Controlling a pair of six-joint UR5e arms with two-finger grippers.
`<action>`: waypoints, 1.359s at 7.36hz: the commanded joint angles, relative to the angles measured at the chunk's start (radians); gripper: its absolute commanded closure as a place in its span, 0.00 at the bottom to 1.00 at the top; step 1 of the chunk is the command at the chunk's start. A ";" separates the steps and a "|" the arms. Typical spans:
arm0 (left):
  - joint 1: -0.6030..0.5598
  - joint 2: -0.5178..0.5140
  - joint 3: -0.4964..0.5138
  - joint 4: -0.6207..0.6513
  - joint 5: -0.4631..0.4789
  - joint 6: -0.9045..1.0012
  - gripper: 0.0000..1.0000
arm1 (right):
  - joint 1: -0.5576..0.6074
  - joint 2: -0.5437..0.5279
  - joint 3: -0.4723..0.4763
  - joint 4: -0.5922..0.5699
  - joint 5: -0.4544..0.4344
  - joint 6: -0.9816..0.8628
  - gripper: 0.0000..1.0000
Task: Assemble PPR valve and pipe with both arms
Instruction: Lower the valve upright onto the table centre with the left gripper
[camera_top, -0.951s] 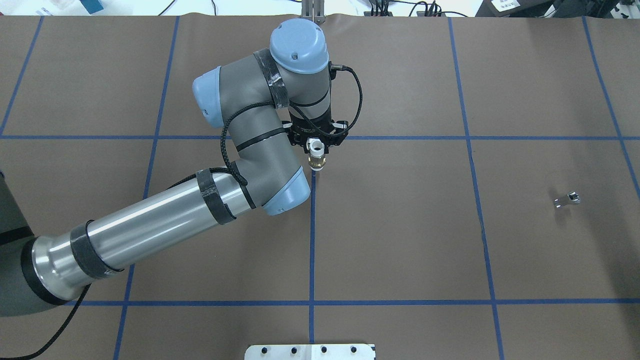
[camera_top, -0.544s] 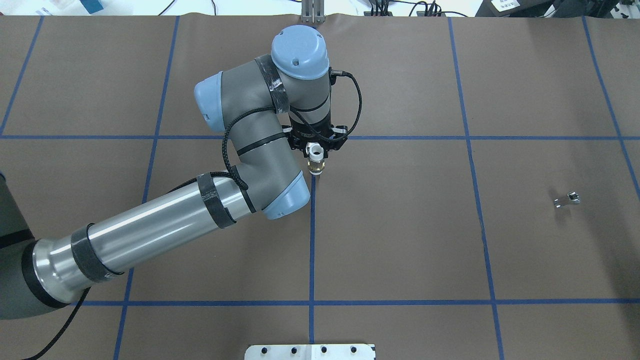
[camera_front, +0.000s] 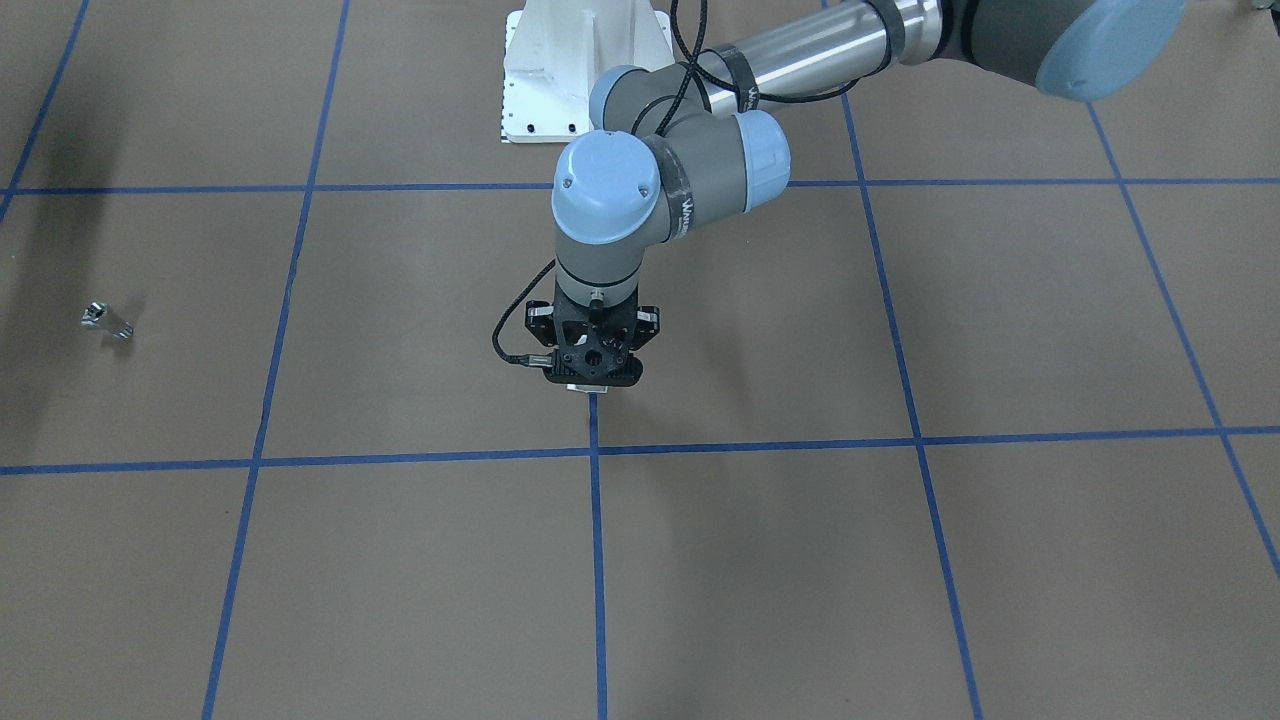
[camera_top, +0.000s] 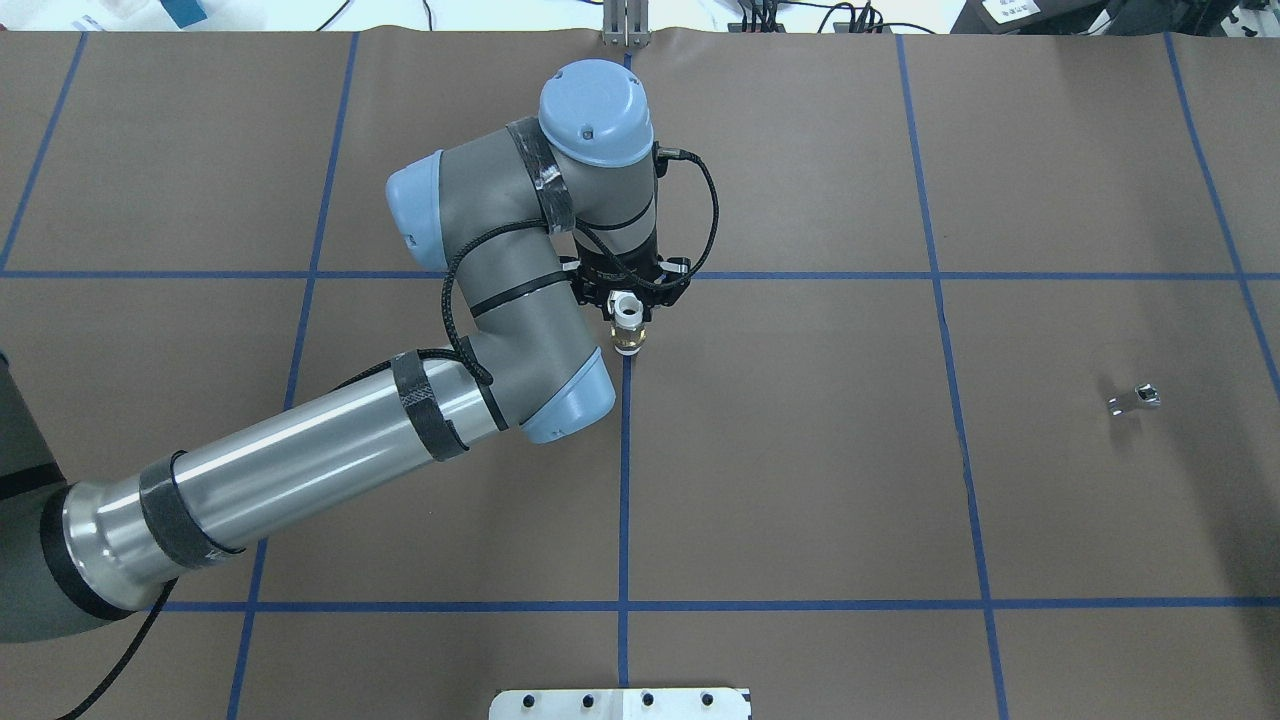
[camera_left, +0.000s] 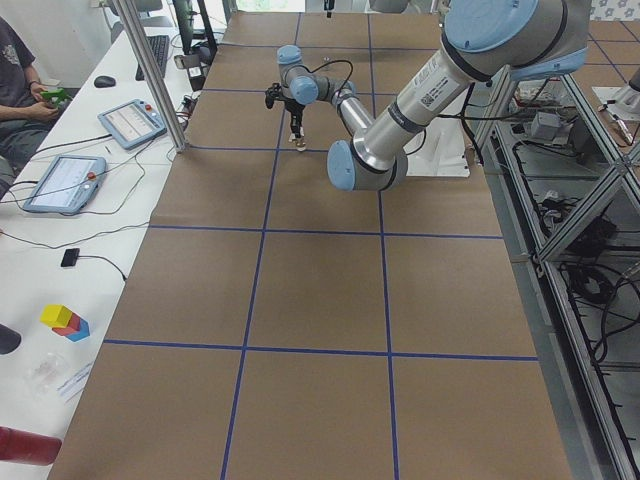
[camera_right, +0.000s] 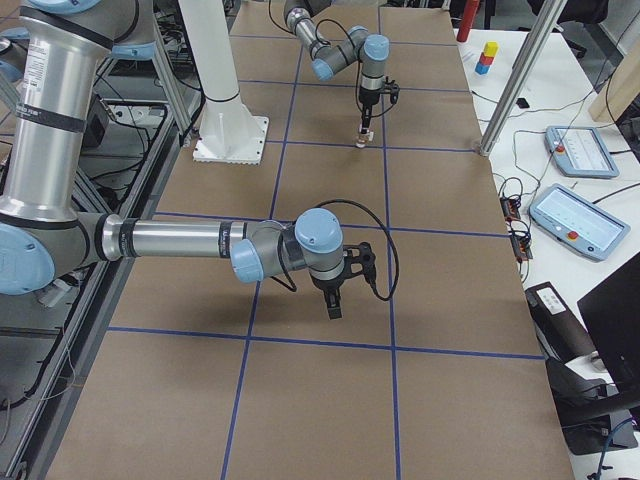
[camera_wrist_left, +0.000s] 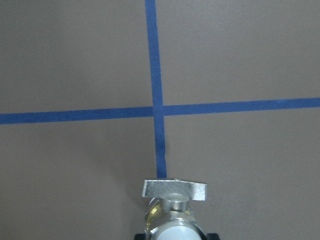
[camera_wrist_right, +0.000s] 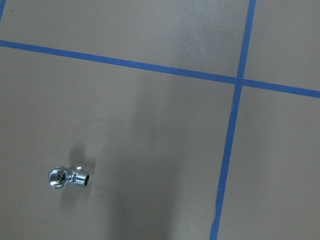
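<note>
My left gripper (camera_top: 627, 298) points straight down over a blue tape crossing and is shut on the PPR valve (camera_top: 627, 328), which it holds upright by the white top ring. The brass middle and flat tab handle (camera_wrist_left: 175, 190) hang below the fingers, close over the table. The valve also shows in the exterior left view (camera_left: 297, 137). The pipe (camera_top: 1135, 399) lies alone on the brown mat far to the right, and it also shows in the right wrist view (camera_wrist_right: 69, 176) and the front view (camera_front: 107, 319). My right gripper (camera_right: 334, 306) hangs over the mat; I cannot tell whether it is open or shut.
The brown mat (camera_top: 800, 480) carries a grid of blue tape lines. The white base plate (camera_front: 580, 70) stands at the robot's side. Tablets and cables (camera_left: 90, 150) lie on the side bench beyond the mat.
My left gripper with the valve has shifted slightly left and looks a little lower. The pipe has not moved.
</note>
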 joint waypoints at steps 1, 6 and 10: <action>0.001 0.001 0.000 -0.001 0.000 -0.002 1.00 | 0.000 0.000 0.000 0.000 -0.002 0.000 0.00; 0.001 0.002 0.000 -0.001 0.000 -0.002 0.88 | 0.000 0.002 0.000 0.000 -0.002 0.001 0.00; 0.004 0.004 0.000 -0.001 0.001 -0.002 0.35 | 0.000 0.002 0.000 0.000 0.000 0.001 0.00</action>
